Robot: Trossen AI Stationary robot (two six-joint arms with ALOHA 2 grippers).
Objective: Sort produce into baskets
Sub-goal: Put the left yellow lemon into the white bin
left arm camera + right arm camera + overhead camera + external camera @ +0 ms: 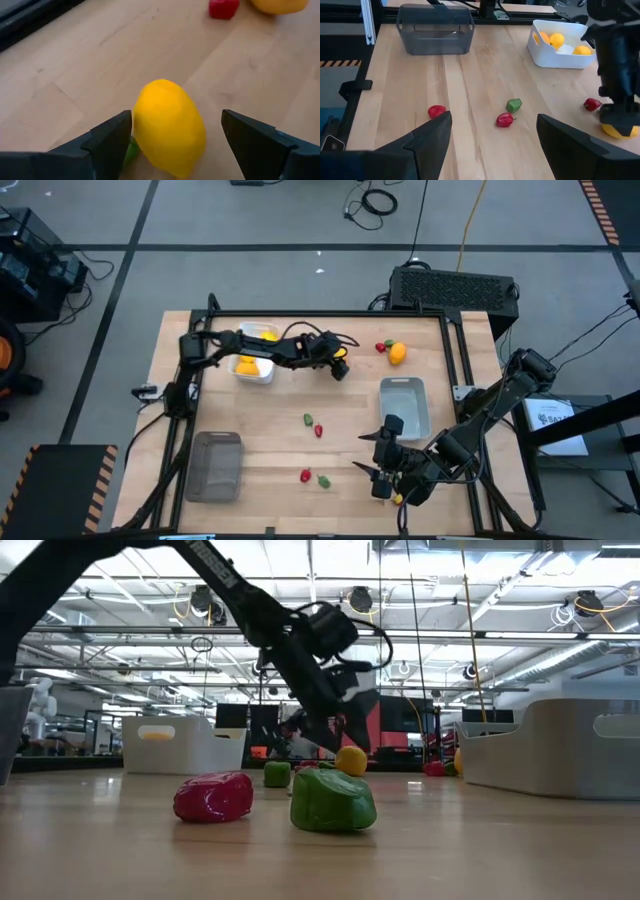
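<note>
The wooden table [280, 435] was occupied by three baskets — dark grey [217, 465], light grey [406, 404], white [254, 352]. The writing "TROSSEN" was seen on a robot arm. The left gripper [172, 137] was spread around a yellow lemon [169, 127]; the right gripper [492, 137] was parked released — front edge.

Bare wood lies open between the dark basket [217, 465] and the grey basket [405, 405], broken only by red and green pieces [313, 425], in two close pairs.
</note>
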